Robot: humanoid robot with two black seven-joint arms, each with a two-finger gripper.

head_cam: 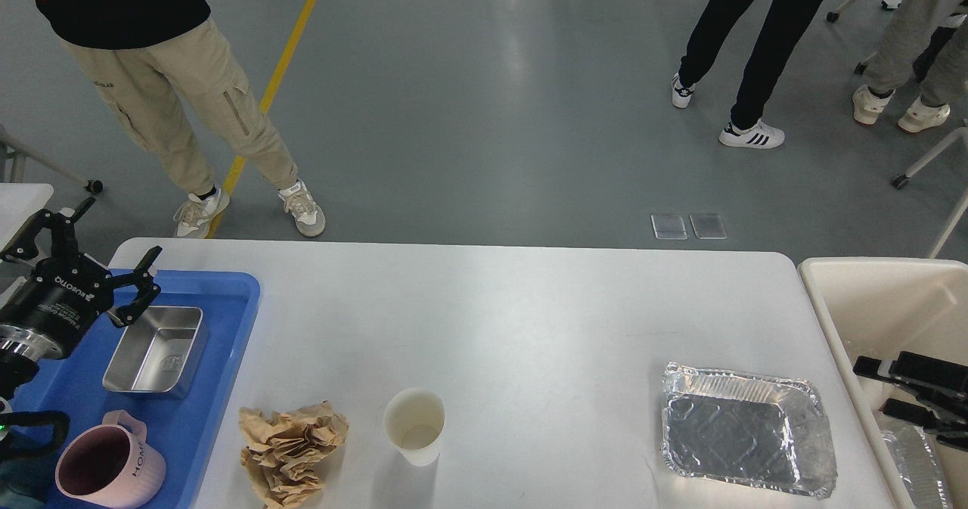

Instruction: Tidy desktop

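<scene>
We are looking down at the white, glossy table [491,312], lying in front of us with its long axis running left to right. Our left gripper [94,248] is hovering over the blue tray [227,305], fingers spread wide and holding nothing. Our right gripper [870,384] is hanging over the beige bin [870,282]; it is wide open.
</scene>
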